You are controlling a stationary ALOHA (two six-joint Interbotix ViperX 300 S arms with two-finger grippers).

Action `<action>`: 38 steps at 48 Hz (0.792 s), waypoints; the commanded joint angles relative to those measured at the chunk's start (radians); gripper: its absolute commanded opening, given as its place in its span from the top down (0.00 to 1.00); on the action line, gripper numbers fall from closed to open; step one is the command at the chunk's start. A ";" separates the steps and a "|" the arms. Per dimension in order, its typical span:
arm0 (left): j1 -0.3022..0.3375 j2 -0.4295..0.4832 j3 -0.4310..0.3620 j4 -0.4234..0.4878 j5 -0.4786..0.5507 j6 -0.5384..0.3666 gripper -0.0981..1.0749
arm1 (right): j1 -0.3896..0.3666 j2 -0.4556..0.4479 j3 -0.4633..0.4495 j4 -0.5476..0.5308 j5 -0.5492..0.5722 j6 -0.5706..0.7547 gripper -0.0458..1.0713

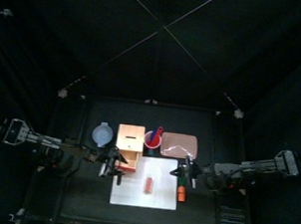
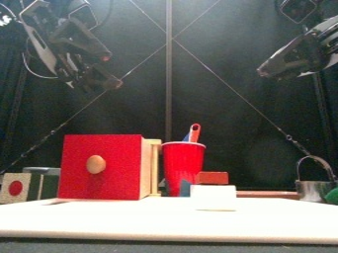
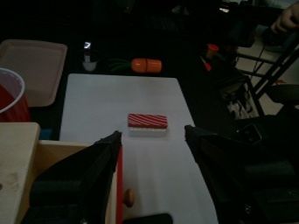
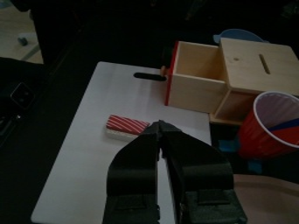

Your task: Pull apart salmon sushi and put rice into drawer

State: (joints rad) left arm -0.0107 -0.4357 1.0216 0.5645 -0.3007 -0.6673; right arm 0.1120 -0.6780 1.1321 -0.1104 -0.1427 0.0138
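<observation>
The salmon sushi (image 3: 149, 123), a small red-and-white striped block, lies on the white mat (image 3: 117, 96) and shows in the top view as a salmon sushi (image 1: 150, 183) at the mat's middle. The drawer (image 1: 131, 139), a tan wooden box with a red knobbed front (image 2: 102, 166), stands at the mat's far left edge. My left gripper (image 3: 152, 135) hangs open above the mat, its jaws spread high up near the drawer, short of the sushi. My right gripper (image 4: 160, 128) is shut and empty, high above the mat's right edge.
A red cup (image 2: 183, 166) stands right of the drawer, with a pink tray (image 1: 177, 144) beyond and a grey-blue bowl (image 1: 103, 134) to the left. An orange toy carrot lies at the mat's right edge. A person's hand (image 3: 284, 17) shows past the curtains.
</observation>
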 commanded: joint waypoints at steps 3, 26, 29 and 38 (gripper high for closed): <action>0.005 -0.005 -0.011 0.000 -0.011 0.009 0.12 | -0.003 -0.003 -0.003 0.000 -0.009 0.000 0.94; 0.002 0.087 -0.114 -0.198 0.005 0.014 0.12 | -0.009 -0.003 -0.002 0.000 -0.003 -0.002 0.94; -0.005 0.137 -0.163 -0.238 0.032 0.014 0.12 | -0.011 -0.003 0.002 0.000 -0.002 -0.002 0.94; -0.020 0.259 -0.336 -0.360 0.276 0.008 0.12 | -0.011 0.003 0.012 0.011 0.000 0.003 0.94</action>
State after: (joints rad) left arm -0.0245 -0.2010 0.7578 0.2378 -0.0951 -0.6581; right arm 0.1028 -0.6750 1.1536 -0.1058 -0.1396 0.0153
